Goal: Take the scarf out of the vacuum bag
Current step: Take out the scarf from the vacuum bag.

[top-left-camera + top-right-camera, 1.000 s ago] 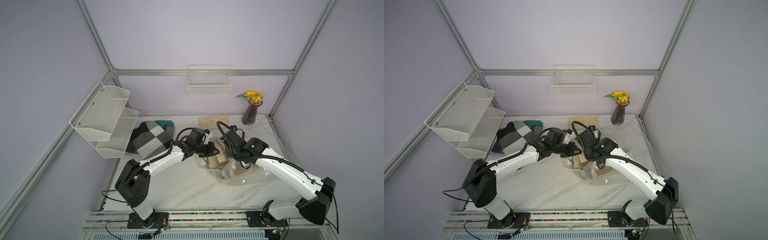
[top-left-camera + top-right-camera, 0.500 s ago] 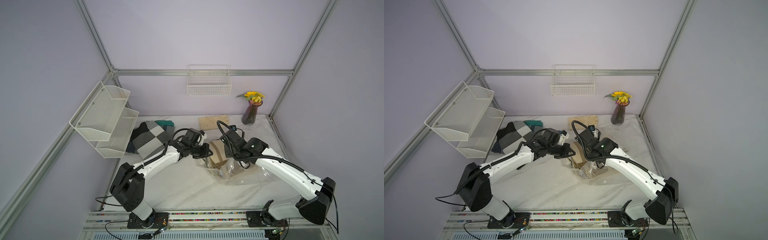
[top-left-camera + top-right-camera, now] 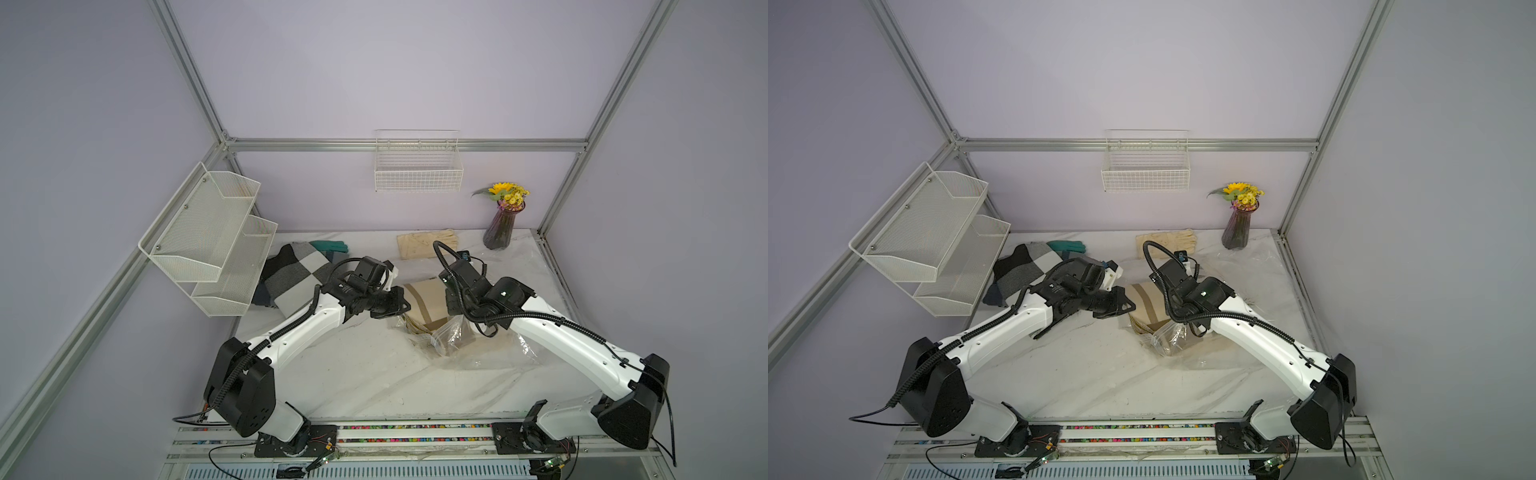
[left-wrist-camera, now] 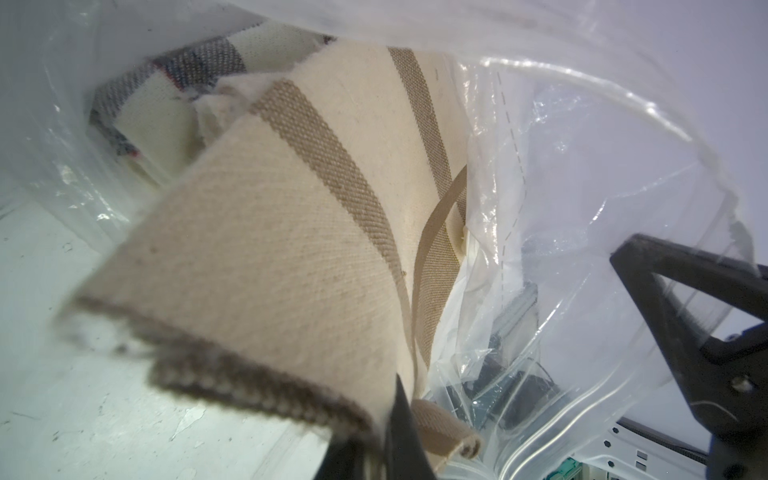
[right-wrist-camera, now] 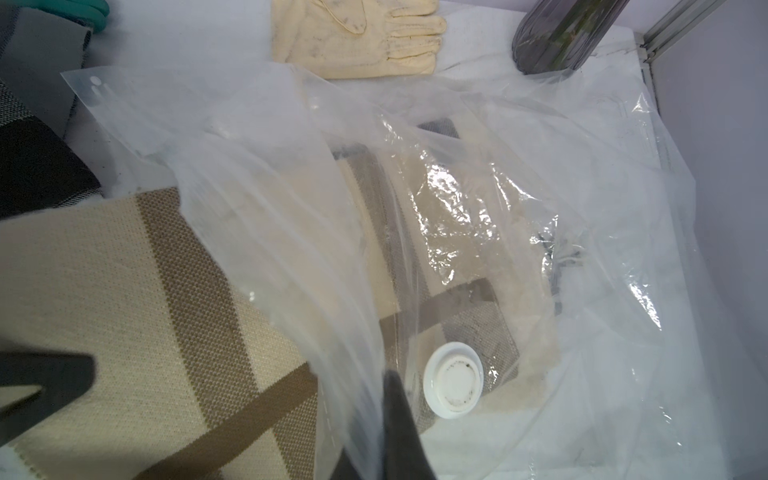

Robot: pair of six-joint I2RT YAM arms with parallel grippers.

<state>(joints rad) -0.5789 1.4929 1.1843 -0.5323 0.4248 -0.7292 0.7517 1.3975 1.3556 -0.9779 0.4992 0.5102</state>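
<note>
Soft, even light is falling everywhere, making only faint shadows. The vacuum bag (image 5: 457,199) is shining with white glare spots. Up close, the scarf (image 4: 249,270) edge is looking blurry to me.

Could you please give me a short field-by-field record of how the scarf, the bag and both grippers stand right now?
scarf: beige with brown stripes, partly out of the bag's mouth
vacuum bag: transparent, crumpled on the table, white valve cap on its face
left gripper: shut on the scarf's free end
right gripper: shut on the bag's film
behind: cream glove, green glove, checked cloth, vase of flowers
task state: scarf not yet fully out
</note>
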